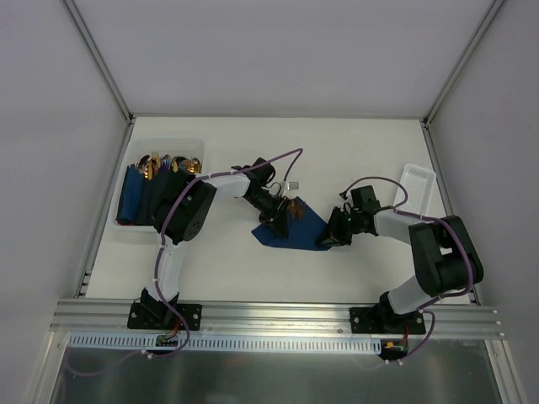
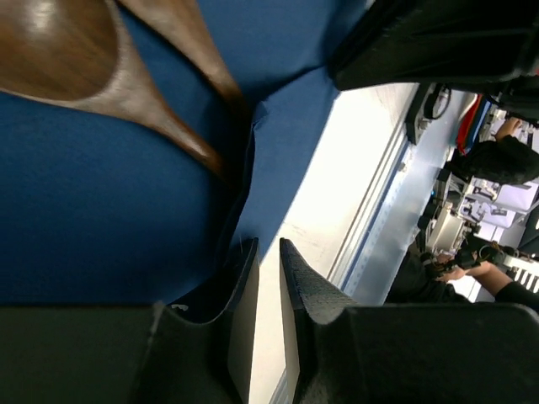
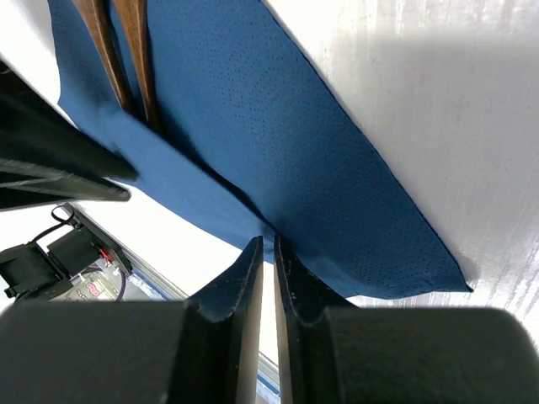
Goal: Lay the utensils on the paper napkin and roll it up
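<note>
Closest to my left wrist camera is my left pincer (image 2: 268, 247), clenched to a thin slit with bare desk (image 2: 337, 194) showing through it. The paper napkin (image 2: 101, 227) comes right up to the tip of one finger, and I cannot tell whether any paper is nipped. Just beyond the tips, the utensils (image 2: 135, 93) lie on the napkin, their wide ends cut off by the frame and their narrow ends slipping out of sight under a folded-over flap. From above, my left arm hides part of the napkin, which lies mid-desk between my two pincers. My right pincer (image 3: 267, 242) is likewise clenched to a slit, right at the napkin's near edge; whether it grips the paper is hard to make out.
</note>
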